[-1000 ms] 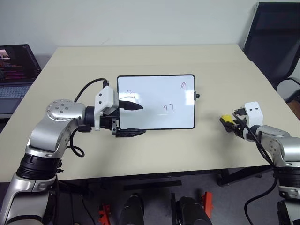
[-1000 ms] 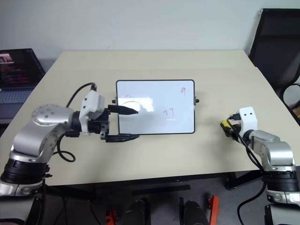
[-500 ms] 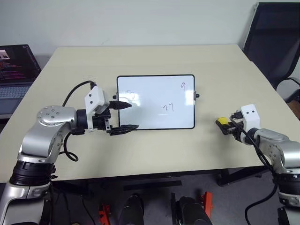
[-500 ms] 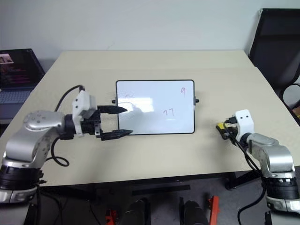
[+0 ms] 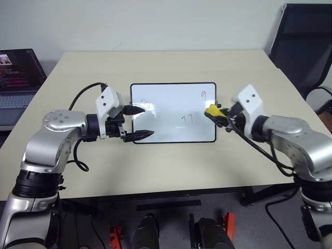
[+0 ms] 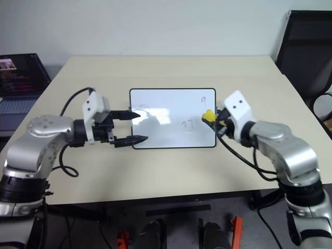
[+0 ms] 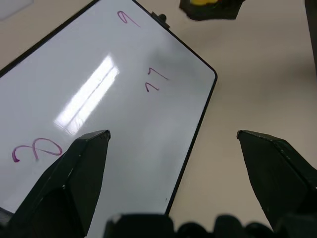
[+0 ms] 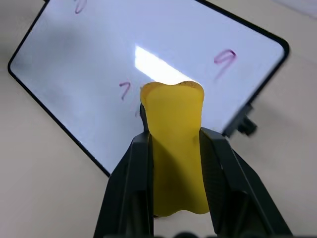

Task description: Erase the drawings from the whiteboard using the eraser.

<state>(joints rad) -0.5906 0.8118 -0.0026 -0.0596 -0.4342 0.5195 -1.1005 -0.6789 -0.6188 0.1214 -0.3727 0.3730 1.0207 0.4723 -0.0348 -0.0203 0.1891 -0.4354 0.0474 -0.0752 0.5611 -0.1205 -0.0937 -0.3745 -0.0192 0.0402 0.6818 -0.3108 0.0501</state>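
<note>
Fingers of my R gripper (image 8: pixel 173 163) are clamped on the eraser (image 5: pixel 212 110), yellow block pinched between both pads w/ its front end sticking out past the tips. Its front end hangs over the whiteboard (image 5: pixel 171 104)'s R short edge, above the board, not touching the surface as far as I can judge. Whiteboard lies flat near table centre, long axis running L–R across me. The drawings: reddish "9" (image 5: pixel 203 95) in the board's far R corner, "17" (image 5: pixel 186 119) lower, R of centre, a loop scribble (image 5: pixel 146 106) near the L short edge. Key relation: "9" and "17" lie just L of the eraser, so R arm is the nearer for those two; the wipe needs a short reach L and down, along the board's long axis. L gripper (image 5: pixel 137 123) is spread wide, holding nothing, tips over the board's L short edge beside the loop; contact w/ the frame can't be confirmed. Judgement: eraser in hand, wiping not yet begun, all three marks intact.
</note>
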